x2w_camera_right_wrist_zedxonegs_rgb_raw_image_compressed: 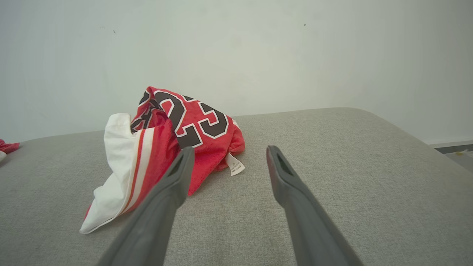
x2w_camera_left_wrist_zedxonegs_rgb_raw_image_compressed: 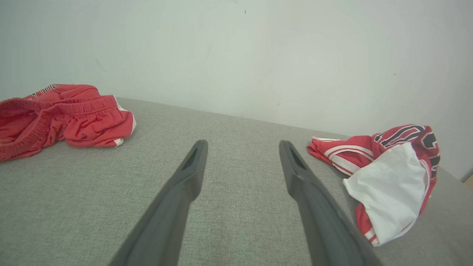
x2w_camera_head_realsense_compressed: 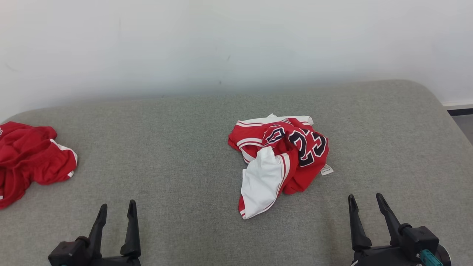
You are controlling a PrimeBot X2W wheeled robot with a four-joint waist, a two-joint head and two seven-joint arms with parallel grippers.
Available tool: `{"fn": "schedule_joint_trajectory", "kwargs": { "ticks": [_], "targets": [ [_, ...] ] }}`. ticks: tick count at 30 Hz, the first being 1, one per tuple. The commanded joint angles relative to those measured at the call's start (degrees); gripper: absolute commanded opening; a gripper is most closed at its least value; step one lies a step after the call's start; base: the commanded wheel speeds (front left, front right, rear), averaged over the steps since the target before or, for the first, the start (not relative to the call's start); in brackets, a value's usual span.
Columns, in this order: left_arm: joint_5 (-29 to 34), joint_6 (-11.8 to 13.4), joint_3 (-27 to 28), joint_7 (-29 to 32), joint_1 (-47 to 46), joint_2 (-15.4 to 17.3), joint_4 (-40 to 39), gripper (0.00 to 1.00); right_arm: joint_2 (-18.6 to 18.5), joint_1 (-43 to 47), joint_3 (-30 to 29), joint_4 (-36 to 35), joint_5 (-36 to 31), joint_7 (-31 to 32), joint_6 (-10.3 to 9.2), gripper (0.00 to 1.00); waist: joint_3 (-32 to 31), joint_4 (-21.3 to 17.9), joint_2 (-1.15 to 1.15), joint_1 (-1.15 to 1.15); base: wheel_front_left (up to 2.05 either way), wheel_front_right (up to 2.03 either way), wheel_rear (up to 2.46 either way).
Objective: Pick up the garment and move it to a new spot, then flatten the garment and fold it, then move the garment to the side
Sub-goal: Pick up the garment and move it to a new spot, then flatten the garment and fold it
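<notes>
The garment (x2w_camera_head_realsense_compressed: 281, 155) is a crumpled red and white jersey with black numbers, lying right of centre on the grey padded surface (x2w_camera_head_realsense_compressed: 177, 147). It also shows at the right of the left wrist view, garment (x2w_camera_left_wrist_zedxonegs_rgb_raw_image_compressed: 388, 177), and left of centre in the right wrist view, garment (x2w_camera_right_wrist_zedxonegs_rgb_raw_image_compressed: 166, 147). My left gripper (x2w_camera_head_realsense_compressed: 117, 208) stands open at the lower left, well apart from it, nothing between the fingers (x2w_camera_left_wrist_zedxonegs_rgb_raw_image_compressed: 192, 166). My right gripper (x2w_camera_head_realsense_compressed: 366, 201) is open at the lower right, just short of the garment and to its right, fingers (x2w_camera_right_wrist_zedxonegs_rgb_raw_image_compressed: 277, 166) empty.
A second red garment (x2w_camera_head_realsense_compressed: 29, 159) lies bunched at the far left edge of the surface, also seen as red shorts (x2w_camera_left_wrist_zedxonegs_rgb_raw_image_compressed: 63, 118). A white wall (x2w_camera_head_realsense_compressed: 236, 44) rises behind. The surface rounds off at the right, where floor (x2w_camera_head_realsense_compressed: 462, 118) shows.
</notes>
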Motion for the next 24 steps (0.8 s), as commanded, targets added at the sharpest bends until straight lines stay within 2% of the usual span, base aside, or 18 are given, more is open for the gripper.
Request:
{"fn": "schedule_joint_trajectory", "kwargs": {
  "ticks": [1,7,13,24],
  "targets": [
    [0.51,0.03,0.19,-0.07,0.65,-0.06,-0.06,1.0,-0.06,0.01,-0.03,-0.06,0.38,-0.03,0.06,1.0,0.1,0.11,0.0,0.0,0.0,0.0,0.0],
    [-0.9,0.37,-0.68,-0.07,-0.15,-0.11,0.27,1.0,-0.05,-1.15,1.78,0.22,2.8,-0.03,0.06,1.0,0.97,0.77,0.0,0.0,0.0,0.0,0.0],
    [-1.12,0.07,-1.75,-0.06,-2.1,-0.09,0.09,1.0,-0.07,-7.36,6.73,3.39,4.06,-0.03,0.06,1.0,3.05,2.52,0.0,0.0,0.0,0.0,0.0],
    [-2.59,1.35,-5.66,-0.06,-4.48,-0.1,-1.05,1.0,-0.07,-22.19,10.14,23.56,7.03,0.94,0.06,1.0,7.19,8.5,0.0,0.0,0.0,0.0,0.0]
  ]
}}
